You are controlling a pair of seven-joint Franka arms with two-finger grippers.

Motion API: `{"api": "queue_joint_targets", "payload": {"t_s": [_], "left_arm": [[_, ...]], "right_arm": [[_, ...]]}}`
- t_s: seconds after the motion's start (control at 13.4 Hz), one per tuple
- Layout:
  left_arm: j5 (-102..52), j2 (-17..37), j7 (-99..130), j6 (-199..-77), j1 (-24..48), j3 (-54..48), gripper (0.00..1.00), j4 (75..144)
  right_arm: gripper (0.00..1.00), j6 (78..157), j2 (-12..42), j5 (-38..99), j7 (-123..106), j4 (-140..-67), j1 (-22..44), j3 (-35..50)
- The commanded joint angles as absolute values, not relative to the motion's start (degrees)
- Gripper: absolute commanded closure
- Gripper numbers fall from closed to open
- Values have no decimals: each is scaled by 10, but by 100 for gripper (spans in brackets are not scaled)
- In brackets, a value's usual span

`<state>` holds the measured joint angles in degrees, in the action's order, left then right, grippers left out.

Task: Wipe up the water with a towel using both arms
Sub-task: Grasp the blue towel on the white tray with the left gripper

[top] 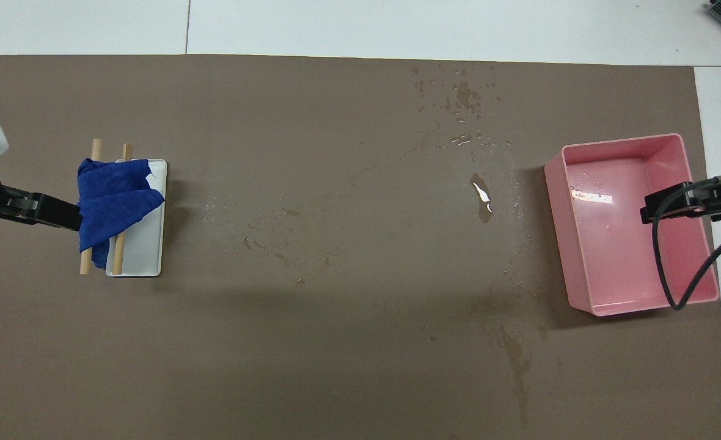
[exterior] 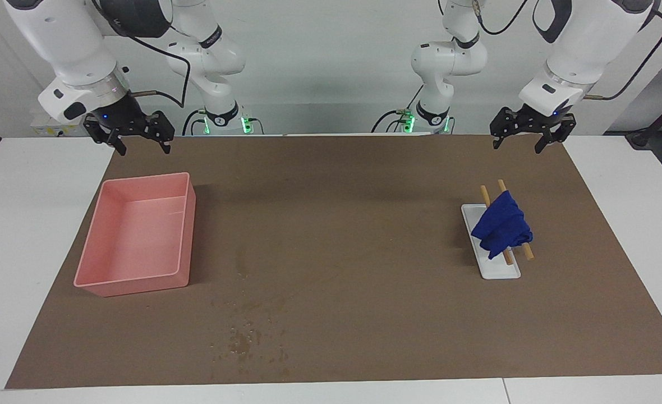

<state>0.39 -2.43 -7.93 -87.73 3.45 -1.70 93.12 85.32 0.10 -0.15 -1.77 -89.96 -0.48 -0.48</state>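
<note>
The blue towel [exterior: 502, 224] lies bunched over two wooden sticks [exterior: 484, 193] on a small white tray [exterior: 499, 269], toward the left arm's end of the mat; it also shows in the overhead view [top: 113, 201]. The water [exterior: 249, 336] is a patch of dark specks on the brown mat, farther from the robots than the pink bin, and it also shows in the overhead view [top: 464, 98]. My left gripper [exterior: 517, 147] is open and empty, raised over the mat by the blue towel. My right gripper [exterior: 143, 147] is open and empty, raised above the pink bin.
A pink bin [exterior: 146, 178] stands toward the right arm's end of the mat, with a wet shine inside [top: 592, 197]. A small shiny puddle [top: 481, 197] and faint smears lie mid-mat. Two slimmer white arms with green-lit bases [exterior: 224, 120] stand at the robots' edge.
</note>
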Motion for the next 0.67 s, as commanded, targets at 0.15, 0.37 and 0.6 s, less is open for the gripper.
{"api": "queue_joint_targets", "payload": {"t_s": [0.15, 0.37, 0.6], "left_arm": [[-4, -30, -81, -925, 27, -14, 0, 949], [-5, -33, -73, -1042, -6, -14, 0, 1012], [-5, 3, -22, -1123, -32, -14, 0, 1040]], "right_arm": [[0, 854, -11, 2, -18, -913, -21, -1], [0, 854, -11, 2, -16, -912, -21, -1], [0, 870, -11, -18, -30, -913, -14, 0]]}}
